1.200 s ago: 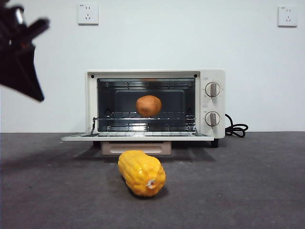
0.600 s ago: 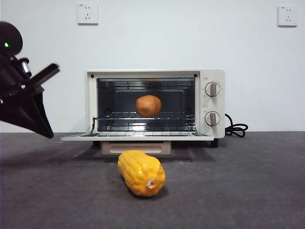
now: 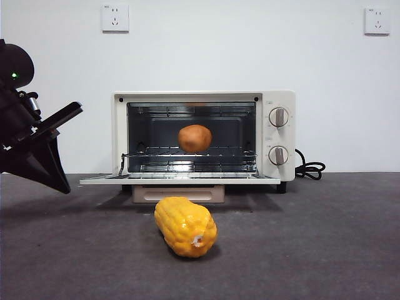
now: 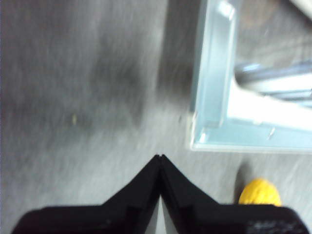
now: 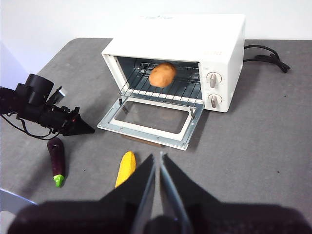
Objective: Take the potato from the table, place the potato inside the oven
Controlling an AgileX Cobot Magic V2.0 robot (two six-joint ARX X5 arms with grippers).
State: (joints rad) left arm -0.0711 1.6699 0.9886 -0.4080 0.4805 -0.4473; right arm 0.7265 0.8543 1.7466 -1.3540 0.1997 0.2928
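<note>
The potato (image 3: 195,138) (image 5: 162,74) lies on the wire rack inside the cream-white oven (image 3: 278,100) (image 5: 195,29). The oven's glass door (image 3: 181,179) (image 5: 146,117) (image 4: 209,97) hangs open and flat. My left gripper (image 3: 65,189) (image 4: 160,157) (image 5: 91,130) is shut with nothing in it. It hovers low over the table (image 3: 325,237), just left of the door's corner. My right gripper (image 5: 157,155) is shut and empty, high above the table's front and well clear of the oven.
A glossy yellow corn-like piece (image 3: 185,226) (image 5: 126,168) (image 4: 260,191) lies on the table in front of the door. A purple eggplant (image 5: 57,158) lies near the left arm. A black power cord (image 3: 309,169) (image 5: 268,53) trails from the oven's right side.
The left arm has come down from the top left corner and moved slightly right, toward the open door. The potato and the corn-like piece have stayed put.
</note>
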